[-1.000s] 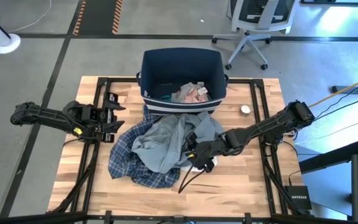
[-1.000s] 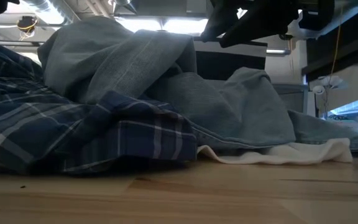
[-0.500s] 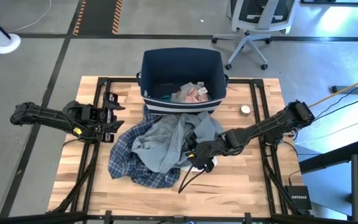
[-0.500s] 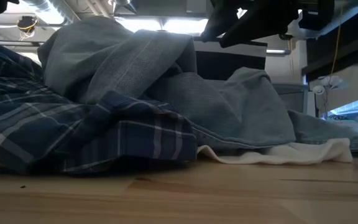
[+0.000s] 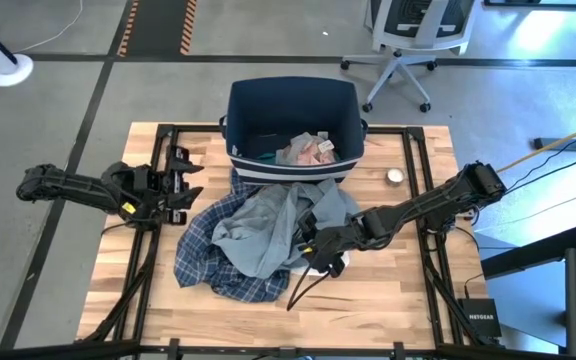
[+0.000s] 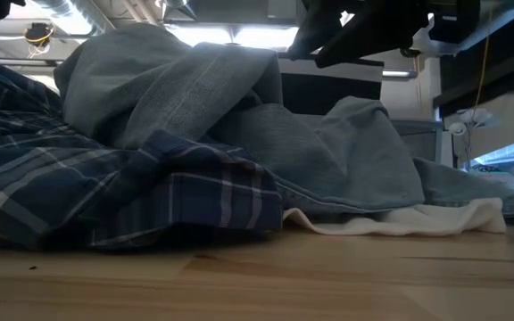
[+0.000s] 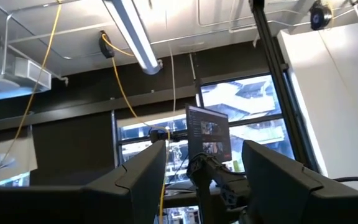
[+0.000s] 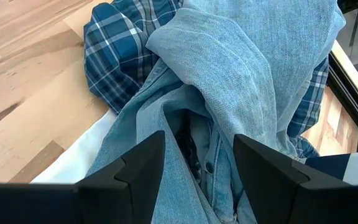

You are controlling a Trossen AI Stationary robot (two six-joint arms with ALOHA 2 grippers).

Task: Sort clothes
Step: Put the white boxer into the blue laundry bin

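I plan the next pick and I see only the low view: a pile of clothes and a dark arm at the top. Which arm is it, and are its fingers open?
Observer: It is the right arm. The right gripper hovers over the pile's right edge, fingers open above the light grey-blue garment, holding nothing.
Operator: Where is the left arm?
Observer: The left gripper is at the table's left side, beside the pile, open and empty; its camera looks up at the ceiling.
Operator: Is anything already sorted?
Observer: Yes, pink pieces lie inside the navy bin behind the pile.
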